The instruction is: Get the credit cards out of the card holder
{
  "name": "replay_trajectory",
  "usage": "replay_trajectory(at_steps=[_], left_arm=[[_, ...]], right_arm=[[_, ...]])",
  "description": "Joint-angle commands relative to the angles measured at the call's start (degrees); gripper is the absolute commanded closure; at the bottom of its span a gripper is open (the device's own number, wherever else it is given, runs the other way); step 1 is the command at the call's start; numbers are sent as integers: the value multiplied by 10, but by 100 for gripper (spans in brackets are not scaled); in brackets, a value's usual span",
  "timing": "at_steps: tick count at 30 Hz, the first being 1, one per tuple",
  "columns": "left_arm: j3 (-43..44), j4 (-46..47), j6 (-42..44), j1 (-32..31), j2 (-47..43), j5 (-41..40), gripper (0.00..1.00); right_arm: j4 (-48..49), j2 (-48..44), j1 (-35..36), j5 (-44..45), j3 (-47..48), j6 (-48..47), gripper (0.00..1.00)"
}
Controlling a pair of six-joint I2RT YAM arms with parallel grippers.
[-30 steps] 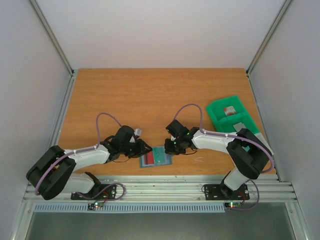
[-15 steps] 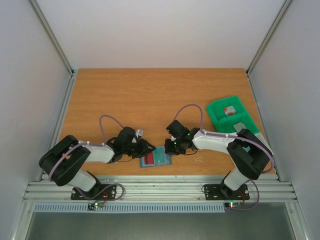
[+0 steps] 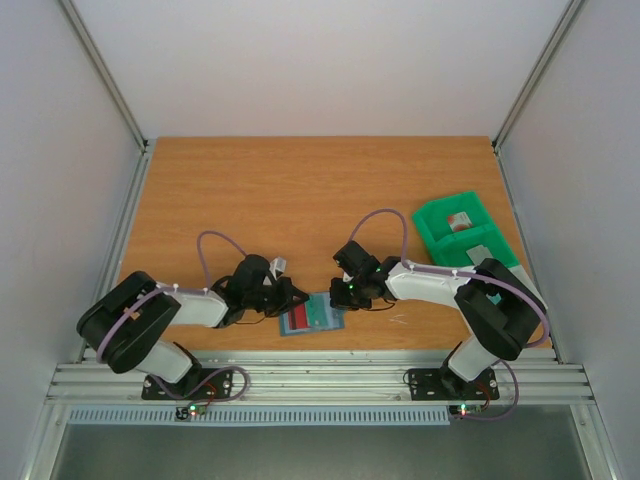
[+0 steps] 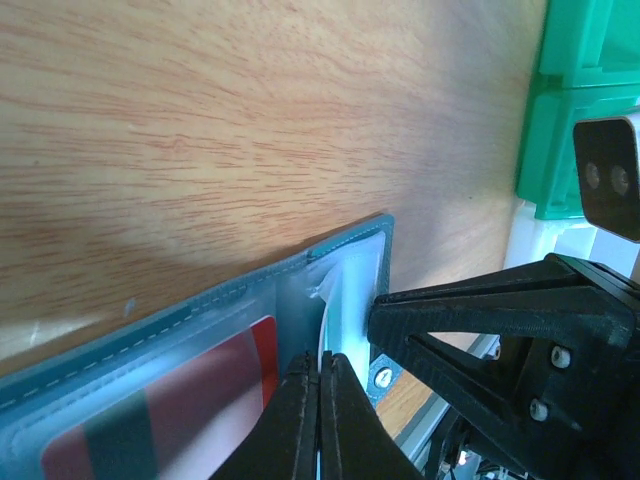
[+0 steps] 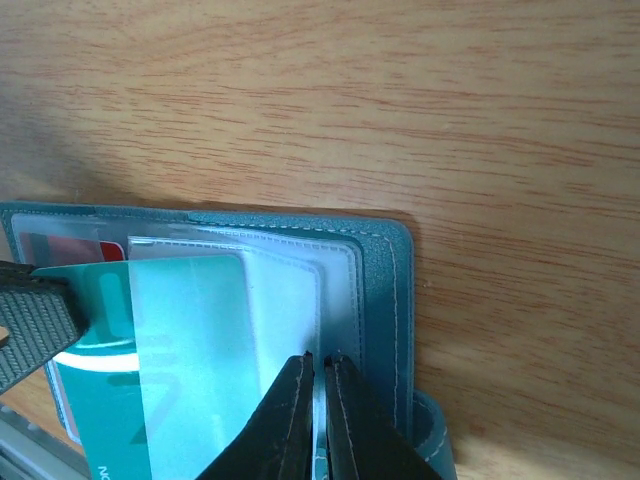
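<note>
Wrist views: left tool (image 4: 320,362) closed on credit card (image 5: 190,350); right tool (image 5: 318,362) closed on card holder (image 5: 385,290).

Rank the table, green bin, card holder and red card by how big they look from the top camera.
1. table
2. green bin
3. card holder
4. red card, which is only partly showing

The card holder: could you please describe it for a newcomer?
On the wooden table, look near its front edge, between the left gripper and right gripper. A flat blue-grey folding card holder lies open there, showing a red card and a teal card. Unlike the green plastic bin, it is flat.
</note>
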Motion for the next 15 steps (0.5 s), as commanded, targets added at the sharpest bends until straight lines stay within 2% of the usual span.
replay_trajectory(at_steps=[1, 15], left_arm=[[14, -67, 37, 2, -33, -18, 100], [45, -189, 69, 3, -136, -37, 100]], right_arm=[[-28, -3, 2, 22, -14, 6, 94], [-36, -22, -6, 10, -1, -19, 94]])
